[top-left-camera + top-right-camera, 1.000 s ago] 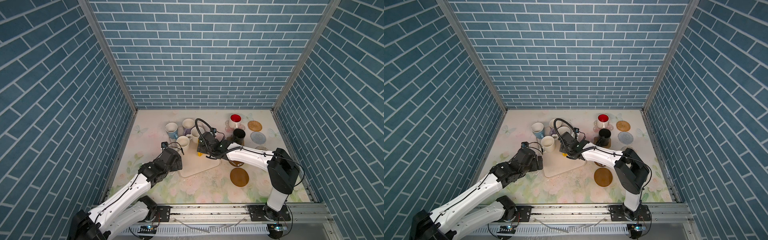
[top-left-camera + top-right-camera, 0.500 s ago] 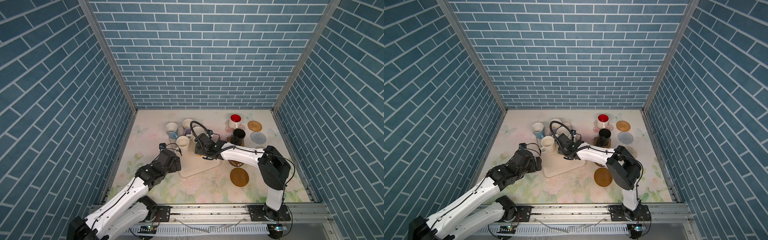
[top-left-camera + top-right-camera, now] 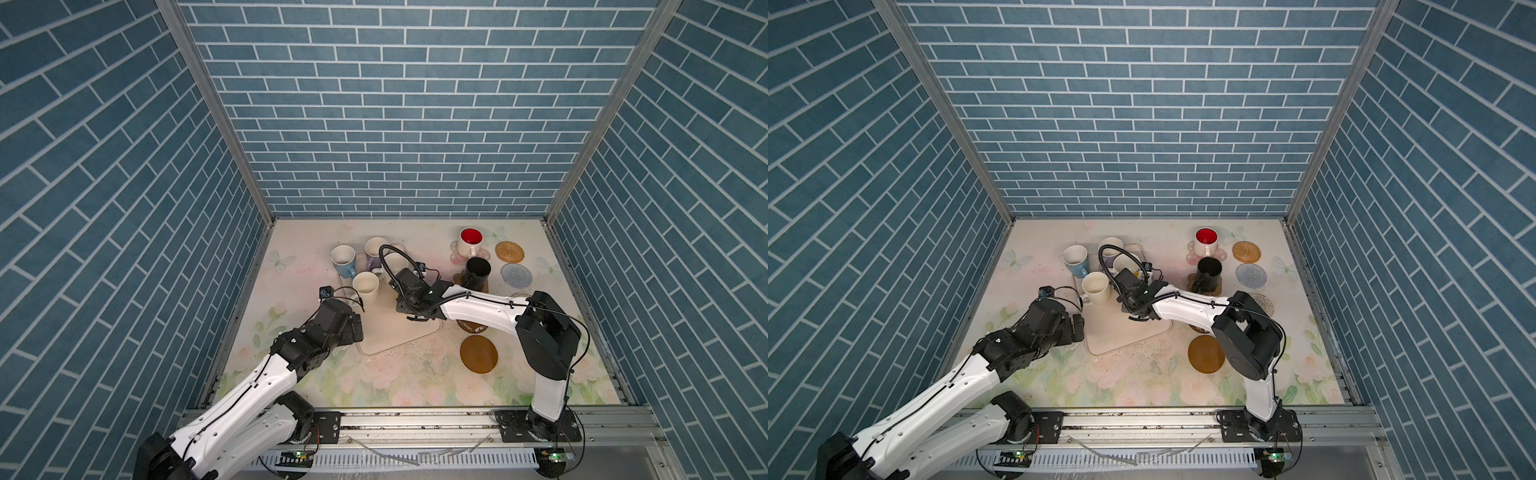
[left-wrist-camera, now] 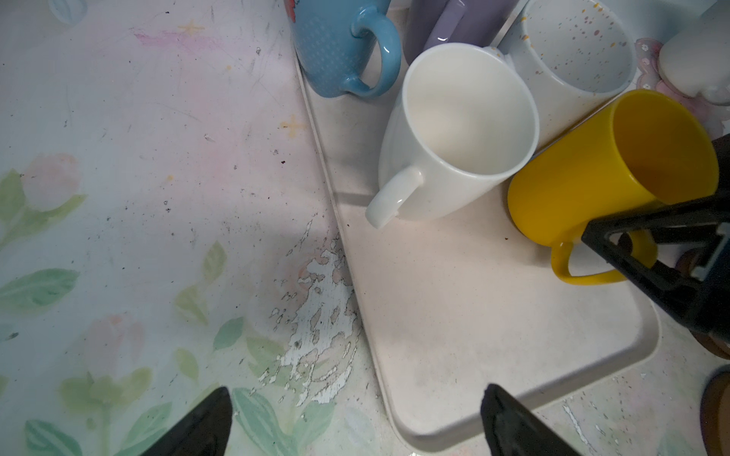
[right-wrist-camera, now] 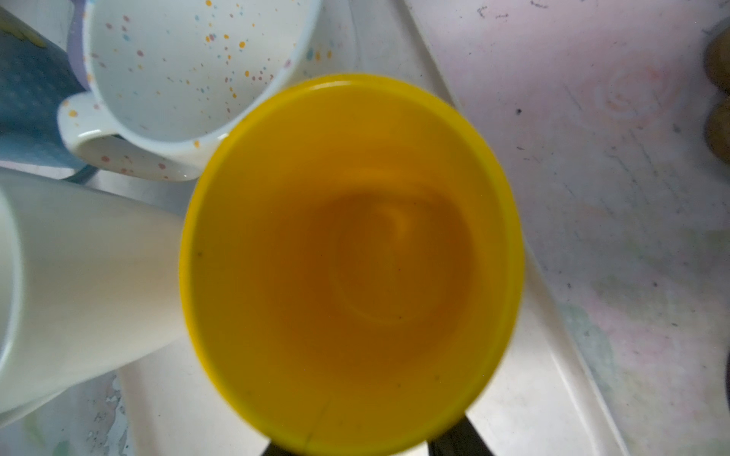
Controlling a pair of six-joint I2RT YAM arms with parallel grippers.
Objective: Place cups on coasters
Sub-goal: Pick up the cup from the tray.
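The yellow cup (image 4: 584, 185) stands on the cream tray (image 4: 474, 316). My right gripper (image 5: 355, 450) hangs straight over the yellow cup (image 5: 351, 256), fingers astride its handle side; the rim hides any contact. In both top views the right gripper (image 3: 409, 305) covers that cup. My left gripper (image 4: 353, 422) is open and empty at the tray's left edge. A cream cup (image 3: 365, 286), speckled cup (image 5: 185, 67), light blue cup (image 3: 343, 259) and lavender cup (image 4: 454, 19) crowd the tray's back. The red-inside cup (image 3: 471, 241) sits on the pink flower coaster (image 3: 455, 255), the black cup (image 3: 477, 272) on the paw-print coaster (image 3: 459, 277).
Bare coasters lie at the right: rattan (image 3: 509, 252), blue woven (image 3: 516, 275), whitish spiral (image 3: 1262, 301) and a brown disc (image 3: 478, 354). Another brown disc (image 3: 471, 326) lies partly under the right arm. Brick walls close three sides.
My right gripper has come down over the yellow cup, which no longer shows from above, and its jaws have narrowed. The left arm has barely shifted.
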